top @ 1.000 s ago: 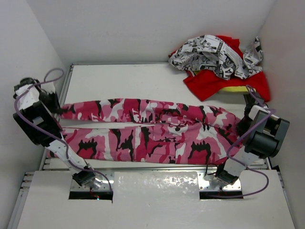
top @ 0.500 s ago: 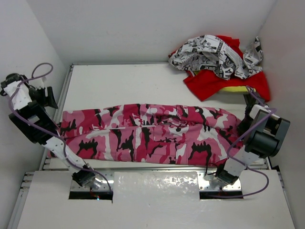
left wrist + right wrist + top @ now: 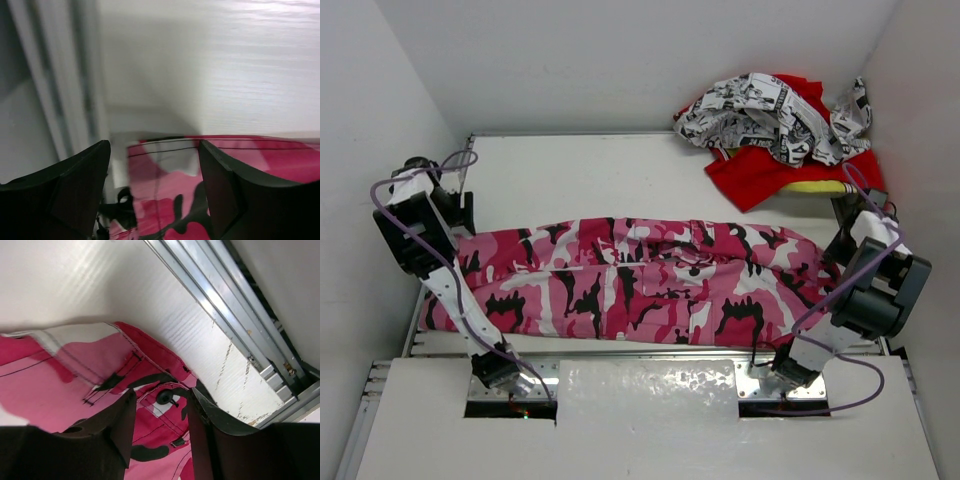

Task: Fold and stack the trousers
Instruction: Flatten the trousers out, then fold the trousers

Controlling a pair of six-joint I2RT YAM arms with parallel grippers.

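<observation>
1. Pink camouflage trousers [image 3: 640, 285] lie doubled lengthwise across the white table [image 3: 570, 170]. They span the stretch between the two arms, hems beneath the left pincer [image 3: 152, 150] and waistband beneath the right pincer [image 3: 161, 396].
2. The left pincer hovers with its jaws spread wide and nothing held. The hem edge shows just below and between its fingers, though the wrist view is blurred.
3. The right pincer is likewise parted and empty, its fingers straddling the waistband button [image 3: 165, 398].
4. Likely hazard: a shallow pinch at either end may catch only the upper layer. The lower leg would then stay behind and the next fold would come out skewed.
5. The hard button between the right fingers could hold them off the cloth and let the waistband slip mid-lift.
6. Beyond the right pincer sits a heap of black-and-white cloth [image 3: 770, 115] on red cloth [image 3: 770, 180], close enough for a swinging waistband to drag it.
7. Outboard of the right pincer runs a metal rail [image 3: 235, 310]. A low sweep there could snag fabric or a fingertip.
</observation>
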